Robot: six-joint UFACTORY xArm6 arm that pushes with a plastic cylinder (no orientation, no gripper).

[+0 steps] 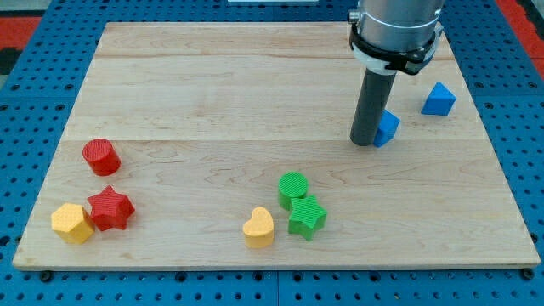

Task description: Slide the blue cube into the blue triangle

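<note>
The blue cube (389,127) lies on the wooden board at the view's upper right, partly hidden behind my rod. My tip (365,142) rests against the cube's left side. The blue triangle (439,99) sits a short way up and to the right of the cube, with a small gap between them.
A green cylinder (293,186), a green star (307,216) and a yellow heart (257,228) cluster at the bottom centre. A red cylinder (101,156), a red star (110,208) and a yellow hexagon (71,223) sit at the bottom left. The board's right edge (501,153) is near the triangle.
</note>
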